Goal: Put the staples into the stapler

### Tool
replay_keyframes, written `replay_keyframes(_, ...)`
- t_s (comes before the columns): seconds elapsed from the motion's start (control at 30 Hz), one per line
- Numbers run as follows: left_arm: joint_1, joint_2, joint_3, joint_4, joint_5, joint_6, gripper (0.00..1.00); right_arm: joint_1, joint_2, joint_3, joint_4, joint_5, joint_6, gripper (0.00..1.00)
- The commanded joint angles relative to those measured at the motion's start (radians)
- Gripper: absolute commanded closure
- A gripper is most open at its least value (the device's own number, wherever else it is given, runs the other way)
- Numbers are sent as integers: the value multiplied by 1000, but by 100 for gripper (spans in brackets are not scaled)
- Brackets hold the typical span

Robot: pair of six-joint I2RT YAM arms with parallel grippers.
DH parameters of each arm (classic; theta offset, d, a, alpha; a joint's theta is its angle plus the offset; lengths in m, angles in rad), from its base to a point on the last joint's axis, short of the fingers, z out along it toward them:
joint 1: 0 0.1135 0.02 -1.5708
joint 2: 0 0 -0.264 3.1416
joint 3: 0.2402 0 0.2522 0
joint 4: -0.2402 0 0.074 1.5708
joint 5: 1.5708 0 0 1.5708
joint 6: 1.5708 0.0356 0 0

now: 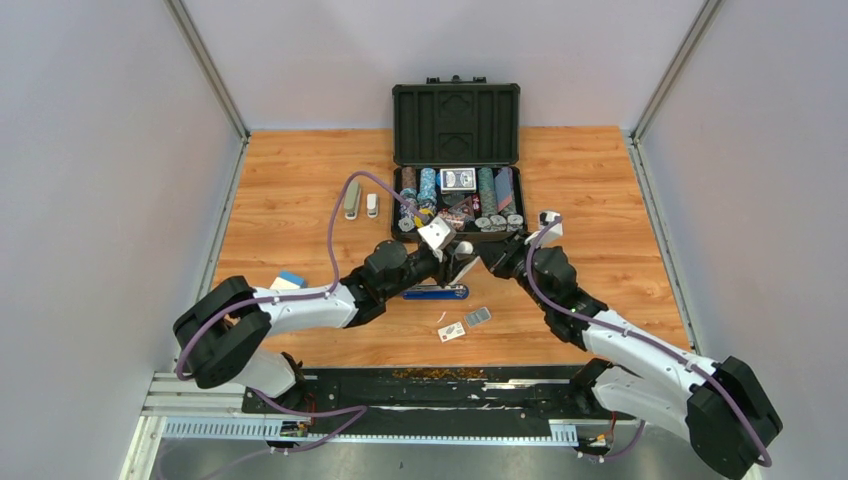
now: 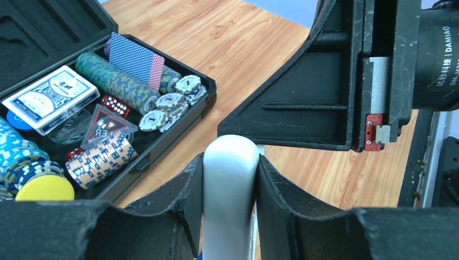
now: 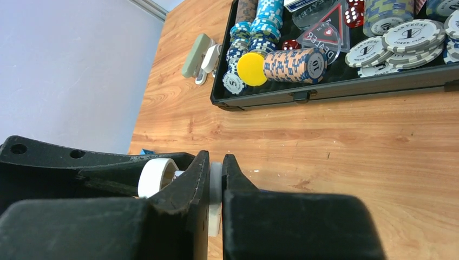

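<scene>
A white stapler is held in the air between the two arms; a blue thing lies apart on the table below. My left gripper [image 1: 455, 257] is shut on the stapler's white rounded part [image 2: 230, 162], seen in the left wrist view between both fingers [image 2: 281, 189]. My right gripper [image 1: 478, 252] comes from the other side and is shut on a thin white edge [image 3: 215, 179] of the same stapler. The staples [image 1: 478, 316], a small silvery-grey block, lie on the table just right of the blue thing, apart from both grippers.
A tiny white box with a red mark [image 1: 452, 330] lies beside the staples. An open black case [image 1: 456, 100] of poker chips and cards stands right behind the grippers. A grey-olive stapler [image 1: 352, 200] and a white stapler [image 1: 372, 206] lie at its left. A blue-white block [image 1: 290, 281] is near the left arm.
</scene>
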Motion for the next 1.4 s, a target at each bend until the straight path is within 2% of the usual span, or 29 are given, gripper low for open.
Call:
replay_keyframes(0.0, 3, -70, 10, 254, -23, -69, 95, 6, 1, 5, -83, 4, -1, 100)
replay_keyframes(0.17, 3, -153, -59, 271, -84, -61, 94, -13, -130, -31, -97, 103, -23, 100)
replay_keyframes(0.33, 3, -266, -134, 270, -176, -79, 94, -87, -324, -86, -113, 155, 2, 100)
replay_keyframes(0.53, 3, -348, -237, 302, -268, -208, 94, -179, -536, -130, -104, 156, 72, 100)
replay_keyframes(0.7, 3, -374, -328, 361, -306, -368, 94, -215, -623, -178, -40, 131, 181, 100)
replay_keyframes(0.87, 3, -347, -408, 483, -337, -517, 94, -224, -647, -233, 36, 115, 269, 100)
replay_keyframes(1.03, 3, -343, -412, 499, -341, -505, 95, -224, -597, -201, 6, 47, 181, 100)
replay_keyframes(1.17, 3, -420, -368, 333, -380, -425, 100, -224, -507, -125, -77, -74, 4, 100)
replay_keyframes(1.23, 3, -465, -332, 202, -403, -376, 100, -224, -480, -112, -95, -110, -33, 100)
replay_keyframes(1.3, 3, -492, -312, 150, -404, -332, 100, -223, -469, -119, -92, -102, -39, 100)
replay_keyframes(1.33, 3, -502, -299, 120, -394, -310, 97, -223, -465, -128, -88, -91, -36, 100)
replay_keyframes(1.37, 3, -510, -281, 80, -383, -292, 90, -224, -462, -135, -82, -80, -34, 100)
